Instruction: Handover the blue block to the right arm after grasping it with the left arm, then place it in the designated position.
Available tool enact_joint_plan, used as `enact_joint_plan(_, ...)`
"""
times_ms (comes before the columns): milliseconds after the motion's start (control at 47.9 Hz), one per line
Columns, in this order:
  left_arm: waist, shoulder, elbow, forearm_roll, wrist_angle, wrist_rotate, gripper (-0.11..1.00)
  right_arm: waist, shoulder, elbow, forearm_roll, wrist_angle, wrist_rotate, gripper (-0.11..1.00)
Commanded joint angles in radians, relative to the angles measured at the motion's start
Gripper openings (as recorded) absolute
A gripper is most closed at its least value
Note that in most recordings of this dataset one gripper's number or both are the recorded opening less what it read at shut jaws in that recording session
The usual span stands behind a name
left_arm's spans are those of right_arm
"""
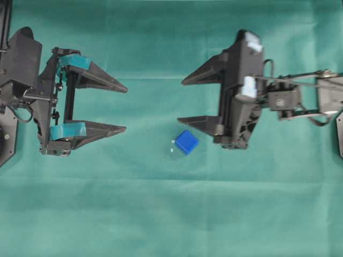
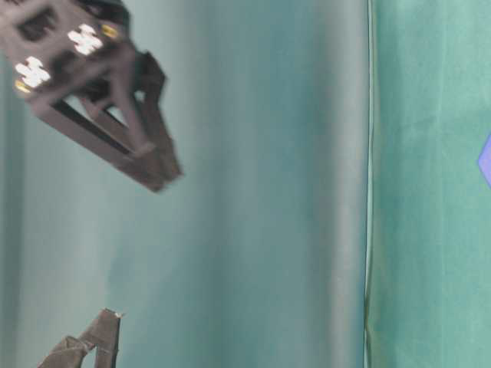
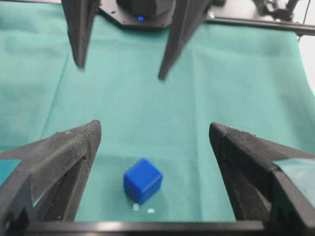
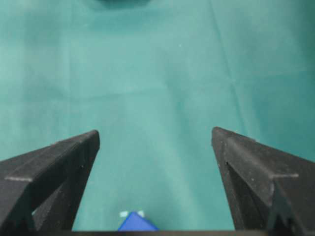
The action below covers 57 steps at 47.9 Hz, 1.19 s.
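The blue block (image 1: pixel 186 142) lies on the green cloth, tilted, below and just left of my right gripper (image 1: pixel 180 100). Two tiny white marks (image 1: pixel 172 146) of the designated position show at the block's left edge; the other marks are hidden. The right gripper is open and empty, with its fingers high above the table. My left gripper (image 1: pixel 126 108), with teal pads, is open and empty well left of the block. In the left wrist view the block (image 3: pixel 142 180) sits low between the open fingers (image 3: pixel 155 125). In the right wrist view only the block's corner (image 4: pixel 137 223) shows under the open gripper (image 4: pixel 155 132).
Green cloth (image 1: pixel 161 214) covers the whole table. The right gripper's two fingers (image 3: pixel 120 71) show at the top of the left wrist view, facing the left gripper. The table-level view shows a black finger (image 2: pixel 115 107) and a sliver of the block (image 2: pixel 486 161).
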Motion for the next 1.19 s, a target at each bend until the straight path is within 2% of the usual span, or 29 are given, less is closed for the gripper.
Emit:
enact_joint_plan(0,-0.006,-0.009,-0.025,0.002,-0.005,0.002,1.0,0.002,-0.052,-0.021,-0.011,0.009,0.0,0.91)
enact_joint_plan(251,-0.006,-0.011,-0.025,0.002,-0.005,0.002,1.0,0.002,-0.1,-0.012,-0.015,0.012,0.0,0.91)
enact_joint_plan(752,-0.008,-0.015,-0.025,0.002,-0.005,0.002,1.0,0.002,-0.112,-0.005,-0.044,0.011,0.0,0.91)
enact_joint_plan(1170,-0.008,-0.018,-0.025,0.003,-0.011,0.003,1.0,0.002,-0.219,0.081,-0.06,-0.028,0.0,0.91)
